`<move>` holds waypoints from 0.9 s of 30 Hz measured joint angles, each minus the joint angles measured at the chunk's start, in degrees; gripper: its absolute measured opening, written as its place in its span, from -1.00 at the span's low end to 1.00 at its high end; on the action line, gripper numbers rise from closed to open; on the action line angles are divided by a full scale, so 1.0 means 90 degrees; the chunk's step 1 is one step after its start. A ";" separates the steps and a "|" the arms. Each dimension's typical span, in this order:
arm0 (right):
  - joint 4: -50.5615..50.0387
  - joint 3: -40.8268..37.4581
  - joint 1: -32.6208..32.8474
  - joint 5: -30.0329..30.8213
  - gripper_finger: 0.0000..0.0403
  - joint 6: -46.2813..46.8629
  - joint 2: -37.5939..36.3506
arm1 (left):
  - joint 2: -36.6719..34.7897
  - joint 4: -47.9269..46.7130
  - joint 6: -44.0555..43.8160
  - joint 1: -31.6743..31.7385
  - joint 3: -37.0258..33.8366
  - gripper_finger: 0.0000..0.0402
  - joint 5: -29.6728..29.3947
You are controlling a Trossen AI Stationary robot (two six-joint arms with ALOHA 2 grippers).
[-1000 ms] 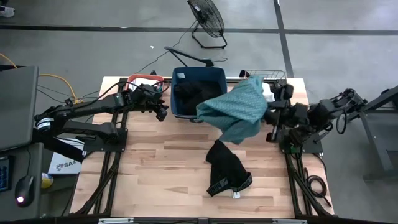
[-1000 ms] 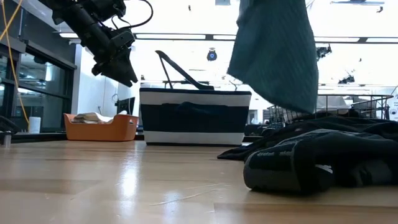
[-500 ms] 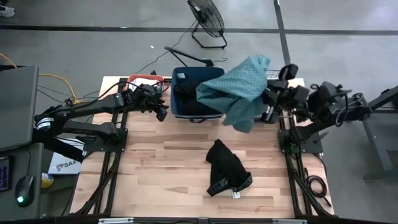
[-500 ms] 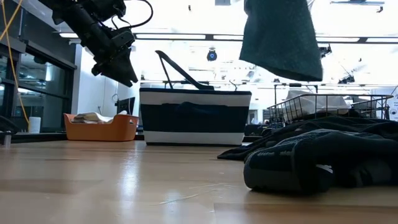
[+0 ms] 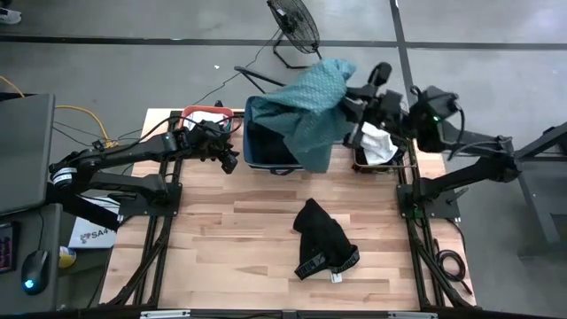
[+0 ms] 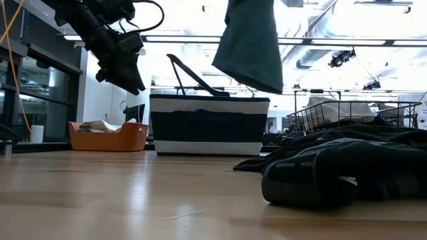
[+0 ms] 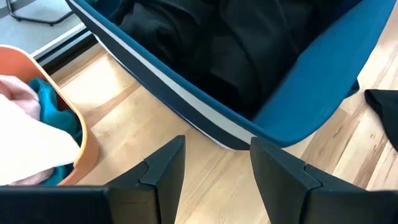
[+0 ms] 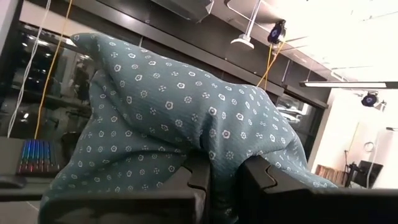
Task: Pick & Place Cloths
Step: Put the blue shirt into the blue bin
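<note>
- The table (image 5: 266,226) is pale wood planking on a dark frame and stands on a grey concrete floor (image 5: 133,62) crossed by dark lines.
- A floor fan (image 5: 295,27) stands beyond the table's far edge, and a desk with a computer mouse (image 5: 32,268) sits off its left side.
- In the low view the room behind shows bright ceiling strip lights and glass-fronted partitions.
- At the far edge stand an orange basin (image 5: 207,115) with pale and teal cloth in it, a navy tub (image 5: 266,151) holding black garments, and a wire basket (image 5: 383,152) holding a white cloth (image 5: 379,146).
- The right gripper (image 5: 347,105) is raised above the far edge with its fingers pinched tight on the teal-green cloth (image 5: 306,111), which hangs over the navy tub.
- The left gripper (image 5: 229,161) hovers just beside the tub's left wall, fingers partly apart and empty.
- A black garment (image 5: 321,239) lies crumpled on the table, near its right-front part, well apart from the tub.
</note>
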 joint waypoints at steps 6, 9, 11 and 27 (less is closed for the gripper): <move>-0.0002 0.0598 -0.0916 -0.1027 -0.86 0.0478 0.0614 | 0.0000 -0.0001 0.0000 0.0000 0.0000 -0.11 0.0000; 0.0060 0.0810 -0.1342 -0.1571 -0.86 0.0816 0.0951 | 0.0000 0.0001 0.0000 0.0002 0.0000 -0.11 0.0000; 0.0134 0.0887 -0.1583 -0.1776 -0.86 0.0976 0.1171 | 0.0000 0.0001 0.0000 0.0000 0.0000 -0.11 0.0000; 0.2471 0.0909 -0.2724 -0.3540 -0.86 0.1759 0.2798 | 0.0000 0.0000 0.0000 0.0000 0.0000 -0.11 -0.0002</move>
